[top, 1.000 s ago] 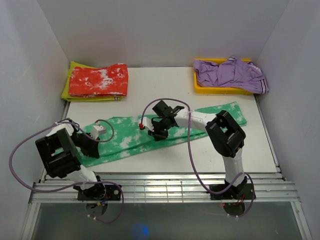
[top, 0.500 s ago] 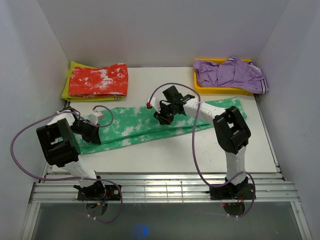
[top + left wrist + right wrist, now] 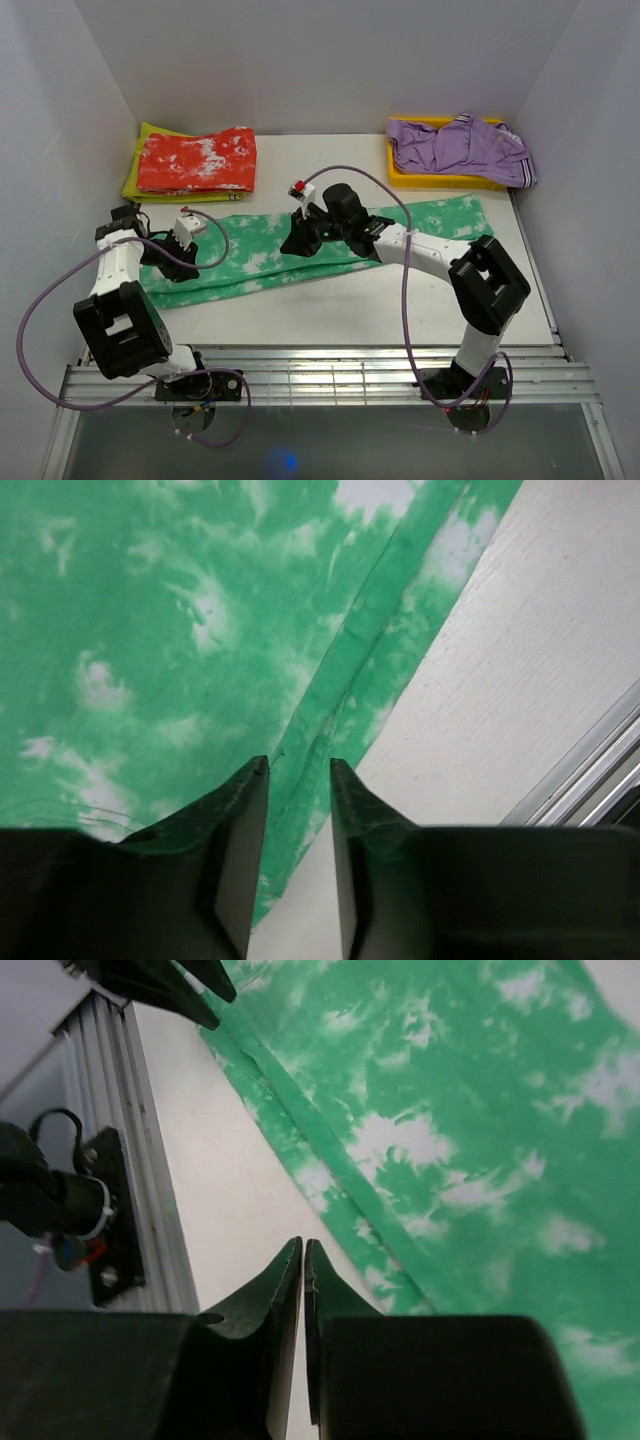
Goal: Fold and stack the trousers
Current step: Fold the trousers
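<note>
The green trousers [image 3: 250,255] with white blotches lie flat in a long band across the middle of the table [image 3: 330,305]. My left gripper [image 3: 168,268] hovers over their left end. In the left wrist view it [image 3: 298,765] stands open, a narrow gap between the jaws, above the near hem of the trousers [image 3: 180,630] and holding nothing. My right gripper [image 3: 293,243] sits over the middle of the band. The right wrist view shows it [image 3: 303,1245] shut and empty above bare table, beside the edge of the trousers [image 3: 480,1110].
A folded red-and-white garment [image 3: 195,160] lies on yellow-green cloth at the back left. A yellow tray [image 3: 440,180] at the back right holds a purple garment [image 3: 460,145]. White walls close in three sides. A metal rail [image 3: 320,375] runs along the front edge.
Both arms carried the trousers away from the front edge and laid them straighter. The left gripper has opened and let go. The right gripper released the cloth, shut empty and moved left.
</note>
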You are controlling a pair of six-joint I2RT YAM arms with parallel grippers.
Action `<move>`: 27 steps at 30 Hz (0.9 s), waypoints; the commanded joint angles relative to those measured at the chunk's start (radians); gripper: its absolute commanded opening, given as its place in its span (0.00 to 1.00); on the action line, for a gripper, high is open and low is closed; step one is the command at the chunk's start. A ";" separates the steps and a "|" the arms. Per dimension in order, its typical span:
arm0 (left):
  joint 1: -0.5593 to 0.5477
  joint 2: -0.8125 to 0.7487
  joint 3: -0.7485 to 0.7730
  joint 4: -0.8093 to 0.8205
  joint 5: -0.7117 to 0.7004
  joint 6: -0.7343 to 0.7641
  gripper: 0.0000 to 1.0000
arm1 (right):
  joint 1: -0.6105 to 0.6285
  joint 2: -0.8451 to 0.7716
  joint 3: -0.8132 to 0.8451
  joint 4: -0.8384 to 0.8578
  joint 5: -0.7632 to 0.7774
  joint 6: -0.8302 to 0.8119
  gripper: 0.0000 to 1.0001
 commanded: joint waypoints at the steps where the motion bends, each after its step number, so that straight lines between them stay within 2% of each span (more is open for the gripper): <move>1: -0.006 -0.105 -0.004 -0.018 0.120 0.085 0.44 | 0.003 0.014 -0.073 0.214 0.044 0.417 0.09; 2: -0.012 -0.130 -0.007 -0.018 0.130 0.091 0.48 | 0.005 0.024 -0.074 0.223 0.042 0.475 0.09; 4: -0.037 -0.138 -0.009 -0.007 0.139 0.091 0.49 | 0.025 0.038 -0.084 0.314 0.022 0.621 0.08; 5: -0.049 -0.138 -0.012 -0.006 0.139 0.085 0.49 | 0.038 0.047 -0.102 0.339 0.043 0.641 0.08; 6: -0.060 -0.130 -0.017 -0.003 0.139 0.082 0.50 | 0.055 0.050 -0.109 0.358 0.113 0.591 0.08; 9: -0.106 -0.094 -0.044 0.043 0.125 0.033 0.51 | 0.152 0.083 -0.060 0.315 0.254 0.303 0.08; 10: -0.124 -0.081 -0.049 0.048 0.121 0.030 0.51 | 0.187 0.086 -0.060 0.300 0.300 0.143 0.08; 12: -0.127 -0.055 -0.047 0.043 0.142 0.013 0.51 | 0.192 0.087 -0.075 0.313 0.328 0.008 0.08; 14: -0.123 -0.066 -0.053 0.016 0.165 0.021 0.51 | 0.194 0.102 -0.060 0.288 0.379 -0.165 0.18; 16: -0.107 -0.137 -0.099 0.005 0.219 0.057 0.50 | 0.192 0.147 -0.023 0.261 0.381 -0.362 0.22; 19: -0.030 -0.275 -0.170 0.003 0.316 0.082 0.48 | 0.187 0.194 -0.024 0.260 0.388 -0.527 0.24; 21: 0.023 -0.338 -0.204 0.016 0.331 0.088 0.51 | 0.183 0.213 0.003 0.235 0.372 -0.601 0.33; 23: 0.049 -0.441 -0.263 0.040 0.309 0.116 0.56 | 0.175 0.225 0.026 0.212 0.318 -0.618 0.38; 24: 0.057 -0.460 -0.282 0.051 0.290 0.125 0.62 | 0.168 0.228 0.037 0.180 0.287 -0.618 0.43; 25: 0.060 -0.454 -0.291 0.062 0.251 0.133 0.94 | 0.164 0.244 0.076 0.154 0.264 -0.618 0.44; 26: 0.063 -0.452 -0.300 0.145 0.234 0.096 0.98 | 0.161 0.254 0.103 0.092 0.218 -0.617 0.45; 27: 0.064 -0.458 -0.316 0.146 0.217 0.055 0.98 | 0.157 0.268 0.129 0.056 0.189 -0.617 0.44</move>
